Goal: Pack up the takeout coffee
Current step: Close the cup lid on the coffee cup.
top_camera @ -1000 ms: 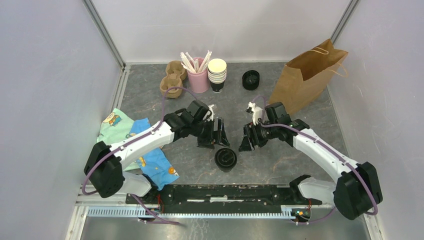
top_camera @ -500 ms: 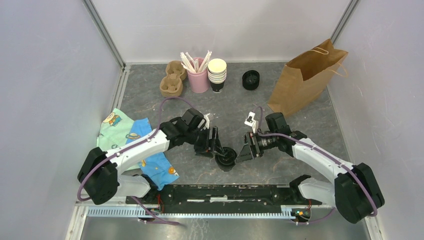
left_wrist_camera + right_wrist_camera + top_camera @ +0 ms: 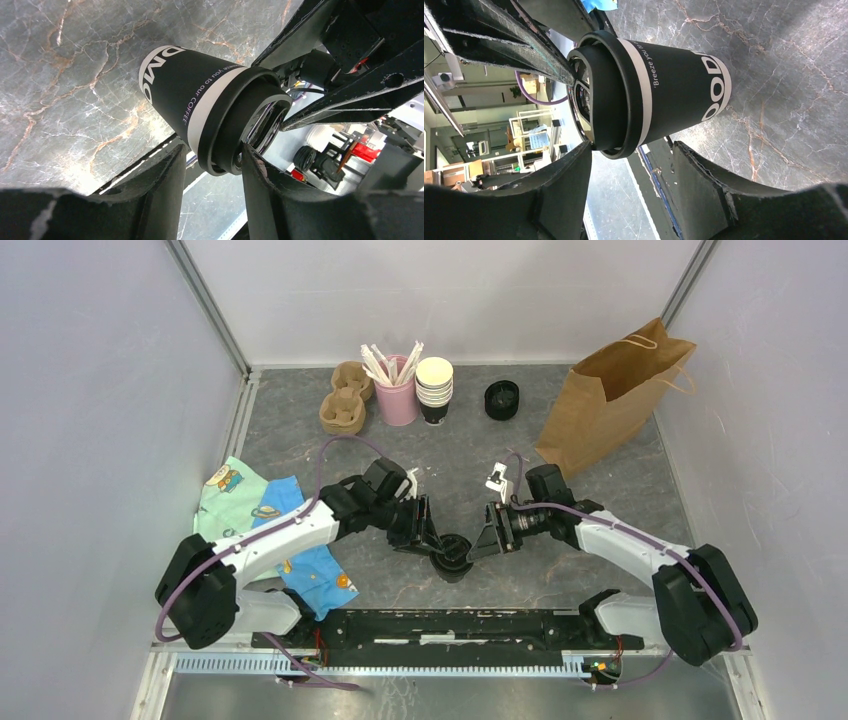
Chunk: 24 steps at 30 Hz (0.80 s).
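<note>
The takeout coffee cup stands upright on the tabletop, near the front edge between both arms, well apart from the brown paper bag at the far right; the left fingers straddle its lid, one touching the rim, a gap at the other, so no grip; the right fingers stand open around it too; better that one arm grips the paper wall below the lid, squeezing gently, and lifts straight up.

Grey marbled tabletop, pale walls — aluminium uprights
</note>
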Tool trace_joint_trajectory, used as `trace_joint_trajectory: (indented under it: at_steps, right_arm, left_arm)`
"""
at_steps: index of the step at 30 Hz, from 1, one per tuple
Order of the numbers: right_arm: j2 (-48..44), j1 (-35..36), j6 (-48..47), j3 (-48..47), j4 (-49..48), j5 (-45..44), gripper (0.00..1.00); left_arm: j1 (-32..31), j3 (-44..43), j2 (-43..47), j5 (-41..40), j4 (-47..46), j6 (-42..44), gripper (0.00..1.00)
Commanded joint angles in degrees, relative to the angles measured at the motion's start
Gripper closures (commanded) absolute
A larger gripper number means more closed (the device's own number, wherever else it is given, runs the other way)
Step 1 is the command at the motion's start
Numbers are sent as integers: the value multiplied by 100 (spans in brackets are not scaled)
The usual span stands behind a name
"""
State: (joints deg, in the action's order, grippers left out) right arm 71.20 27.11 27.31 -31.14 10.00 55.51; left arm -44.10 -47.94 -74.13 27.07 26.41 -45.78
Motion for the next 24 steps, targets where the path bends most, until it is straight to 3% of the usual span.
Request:
trace_joint_trajectory:
  at_steps: [1, 8, 13, 18, 20, 24]
  right_arm:
    - [159, 22, -55, 132, -346, -327, 37]
    - [554, 6, -274, 459, -462, -1016, 43]
    - [927, -41, -725, 817, -372, -1797, 45]
    - [1004, -40, -1046, 683, -114, -2138, 46]
    - [978, -46, -1210, 442, 103, -2174, 45]
    - [946, 53, -1487, -7, 336, -1578, 44]
  left_arm:
    - [24, 233, 56, -131, -64, -170, 50]
    - [24, 905, 64, -475, -58, -444, 56]
    - [47, 2013, 36, -411, -633, -897, 61]
    - [76, 2014, 186, -560, -422, -835, 61]
    - [85, 2005, 178, -446, -525, -756, 60]
    - [113, 1489, 629, -302, -737, -557, 46]
